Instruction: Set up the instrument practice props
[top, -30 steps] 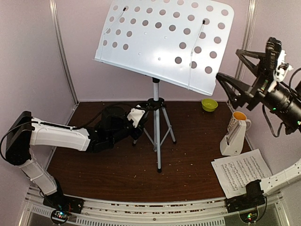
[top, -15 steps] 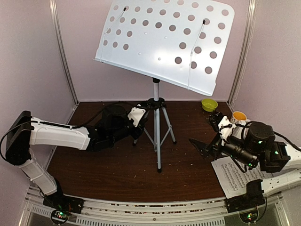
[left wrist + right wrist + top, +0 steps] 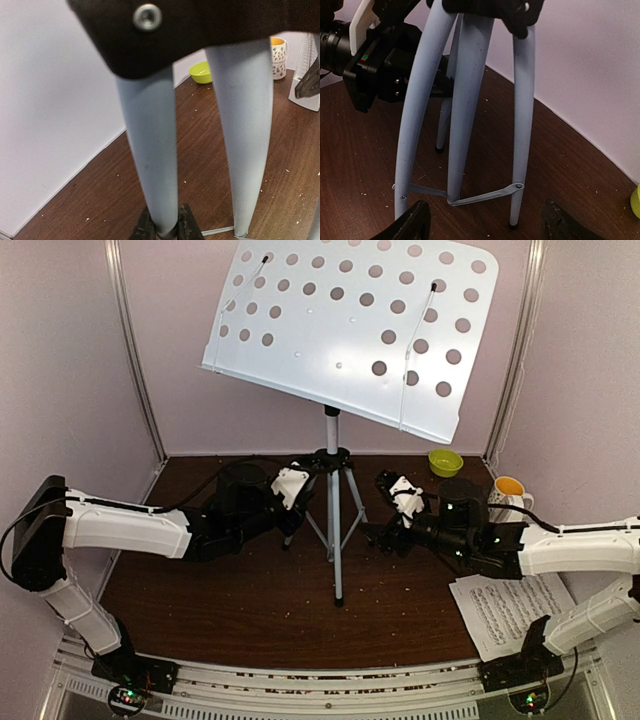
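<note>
Music stand [image 3: 330, 435] is standing upright at the middle of the tabletop [image 3: 220, 590], toward the far wall. Settling it in place looks to be the step you are working on. Its long axis is running straight up the silver post. The white perforated desk [image 3: 350, 325] on top is tipping back, its face looking toward the near side and upward. Its wide edge is running left to right, with the right end dipping a little, and no page is lying on it.

On the left, your left claw [image 3: 161, 229] is pinching the upper part of one tripod leg [image 3: 150, 165], with a fingertip pressing on either side in the left wrist view. To the right of the post, your right claw [image 3: 487, 223] is gaping wide and gripping nothing. It is sitting level with the legs and near them, but touching none.

For the next move, I judge you are needing that spread claw on a right-hand leg, so both arms are bracing the tripod. Be going gently: the broad desk is making the stand top-heavy, and a sideways pull could tip the post.

Further right, the sheet-music pages [image 3: 515, 610] are lying flat at the near right corner, well apart from the stand and waiting for the desk. The metronome [image 3: 311, 102] is showing only at the right edge of the left wrist view, near the mug [image 3: 510, 490]. The bowl [image 3: 445, 462] is sitting at the far right.
</note>
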`<state>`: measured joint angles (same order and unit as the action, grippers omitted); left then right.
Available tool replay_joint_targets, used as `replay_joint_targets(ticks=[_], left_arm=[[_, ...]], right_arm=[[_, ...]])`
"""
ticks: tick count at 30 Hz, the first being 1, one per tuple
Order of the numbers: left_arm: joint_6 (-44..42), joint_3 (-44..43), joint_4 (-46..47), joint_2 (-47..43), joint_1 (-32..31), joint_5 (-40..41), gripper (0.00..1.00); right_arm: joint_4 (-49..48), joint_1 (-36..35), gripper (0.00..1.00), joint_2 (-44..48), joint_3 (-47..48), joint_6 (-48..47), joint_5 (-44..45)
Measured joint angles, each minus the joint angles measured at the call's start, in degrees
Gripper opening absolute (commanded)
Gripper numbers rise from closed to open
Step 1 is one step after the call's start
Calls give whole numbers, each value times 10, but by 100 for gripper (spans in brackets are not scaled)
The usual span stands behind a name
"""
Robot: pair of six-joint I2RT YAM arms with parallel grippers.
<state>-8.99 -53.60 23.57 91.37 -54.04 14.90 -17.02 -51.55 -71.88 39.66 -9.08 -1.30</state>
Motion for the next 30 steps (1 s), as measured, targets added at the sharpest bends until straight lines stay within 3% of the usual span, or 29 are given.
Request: replay_joint_targets(ticks=[13,22,30], left_arm=[[4,8,3,-7,0,-8,0],[5,9,-1,-11,1,-12,0],[-3,45,-16,-58,9,-32,0]], right_arm=[[-128,54,59,-137,75,-54,-72],[-124,58,23,-182,125,-100,-99],[-103,63,2,-181,139,-116,-115]])
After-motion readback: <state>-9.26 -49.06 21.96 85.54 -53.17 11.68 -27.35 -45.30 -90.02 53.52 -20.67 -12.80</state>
